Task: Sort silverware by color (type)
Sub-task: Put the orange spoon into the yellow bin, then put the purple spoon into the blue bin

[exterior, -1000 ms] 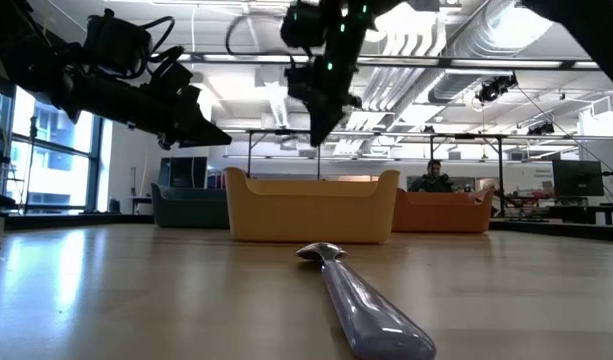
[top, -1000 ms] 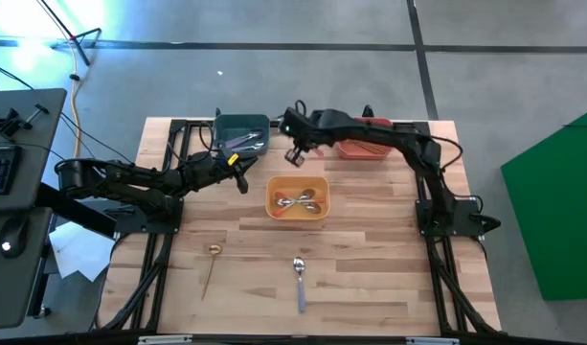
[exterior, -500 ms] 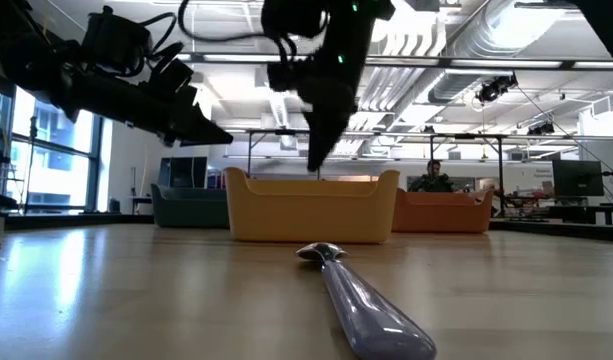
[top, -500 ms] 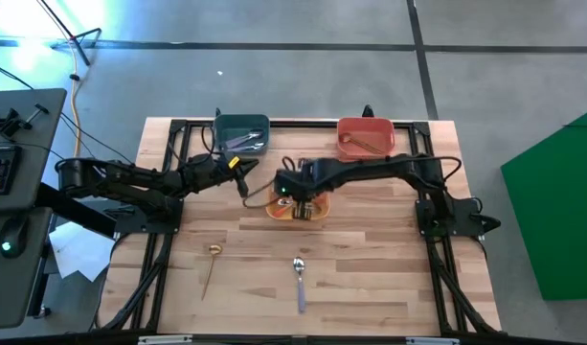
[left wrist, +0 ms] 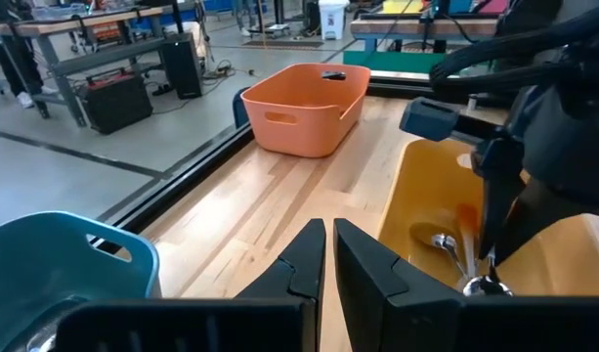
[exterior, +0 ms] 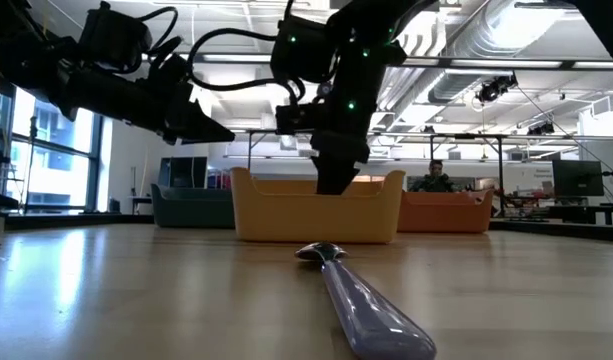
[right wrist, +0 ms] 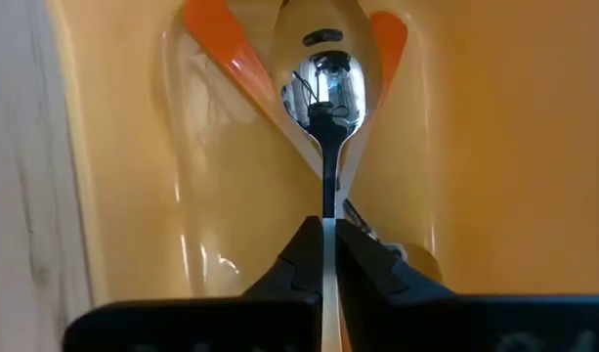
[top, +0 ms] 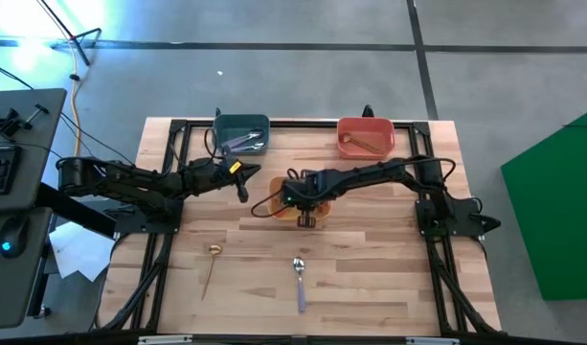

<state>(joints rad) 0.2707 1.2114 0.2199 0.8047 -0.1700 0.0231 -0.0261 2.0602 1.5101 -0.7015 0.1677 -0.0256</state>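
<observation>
My right gripper points down inside the yellow bin, shut on a silver-headed spoon. Two more spoons with orange-red handles lie on the bin floor beneath it. My left gripper hovers shut and empty left of the yellow bin, near the teal bin. A lavender-handled spoon lies flat near the table's near edge. A thin gold spoon lies to its left. My right gripper pinches the spoon's pale handle between its two fingers. The fingers come from above, pointing down, and lie along the spoon. The head hangs below the fingertips, low in the yellow bin; whether it rests on the floor I cannot tell.
The red bin stands at the far edge with a gold spoon inside. The teal bin holds lavender-handled spoons. Bare wood stretches between the yellow bin and the lavender-handled spoon. A person sits far behind the table.
My right gripper has swung from beside the teal bin at the far edge toward the near edge and has come down into the yellow bin.
</observation>
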